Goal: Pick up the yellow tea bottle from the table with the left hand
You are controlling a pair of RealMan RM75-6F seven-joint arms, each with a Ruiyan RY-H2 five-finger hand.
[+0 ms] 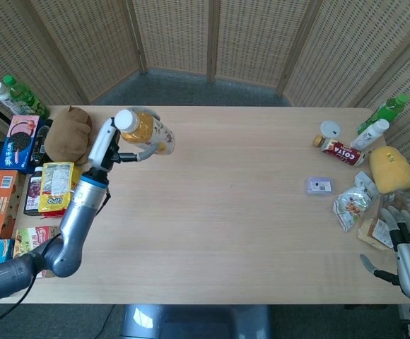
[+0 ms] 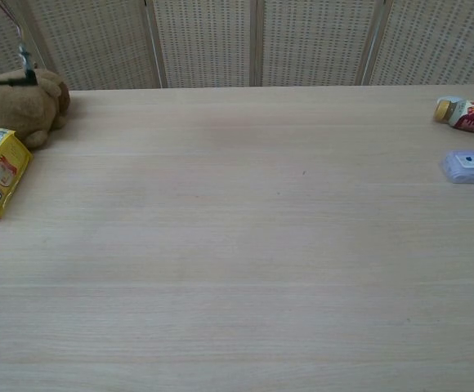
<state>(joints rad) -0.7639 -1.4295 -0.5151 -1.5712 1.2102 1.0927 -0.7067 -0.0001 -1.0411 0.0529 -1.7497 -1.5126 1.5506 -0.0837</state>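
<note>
In the head view the yellow tea bottle [image 1: 145, 131], white-capped with a white label, hangs tilted well above the table [image 1: 233, 205], cap toward the left. My left hand [image 1: 110, 145] grips it from the left side, arm raised over the table's left part. The chest view shows neither the bottle nor the left hand. My right hand [image 1: 407, 251] sits at the lower right, off the table's edge, fingers spread and holding nothing.
A brown plush toy [image 1: 68, 133] and yellow snack bag [image 1: 59, 188] lie left of the raised arm, with snack boxes [image 1: 20, 141] and green bottles [image 1: 22, 95] beyond. Right side holds a Costa bottle [image 1: 340, 151], small purple pack [image 1: 320, 186], snack packets [image 1: 351, 205] and a yellow plush [image 1: 391, 168].
</note>
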